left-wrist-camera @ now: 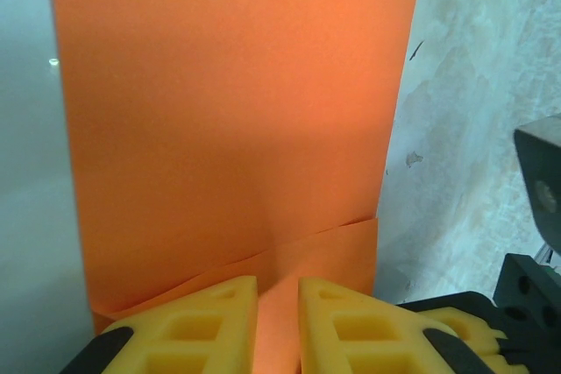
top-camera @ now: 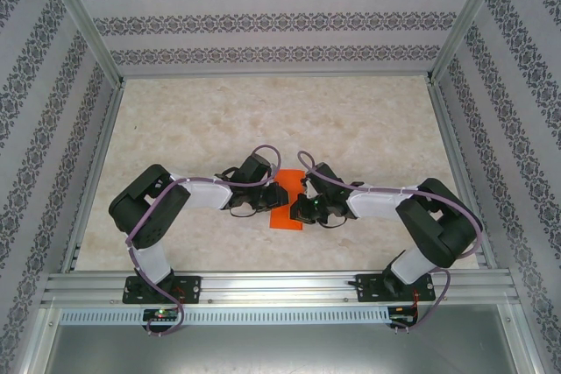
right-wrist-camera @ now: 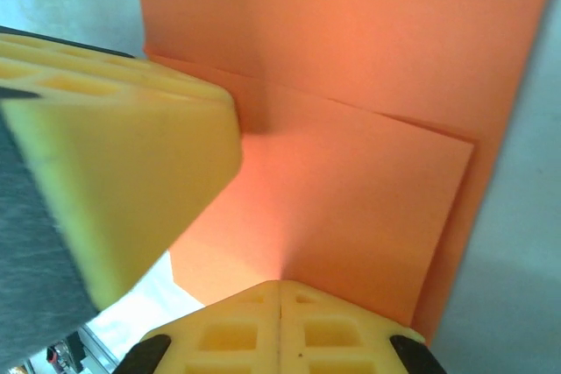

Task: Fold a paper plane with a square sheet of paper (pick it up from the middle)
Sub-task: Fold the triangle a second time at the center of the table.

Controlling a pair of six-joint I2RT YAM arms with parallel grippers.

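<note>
Orange paper, the square sheet (top-camera: 287,214), lies partly folded into a narrow strip on the marbled counter (top-camera: 263,120), midway between the two arms, with both hands crowded over it. The right hand (right-wrist-camera: 280,326) is closed, its pads meeting at the near edge of a folded flap (right-wrist-camera: 351,208). Whether a layer is caught between them I cannot tell. The left hand (left-wrist-camera: 278,321) has its pads a little apart with orange in the slit between them, and I cannot tell if it pinches a raised fold or only presses down. The likeliest trouble is a skewed crease: the flap's edge already runs at a slant to the layer under it, and a drag from either hand without a firm hold by the other would probably slide the strip and set the fold off-centre. A closed hand pulling on thin paper could also crumple or tear the edge. The hands sit nearly touching, one left finger (right-wrist-camera: 114,172) looming beside the right hand, so a careless sweep might knock them together and shove the sheet.
</note>
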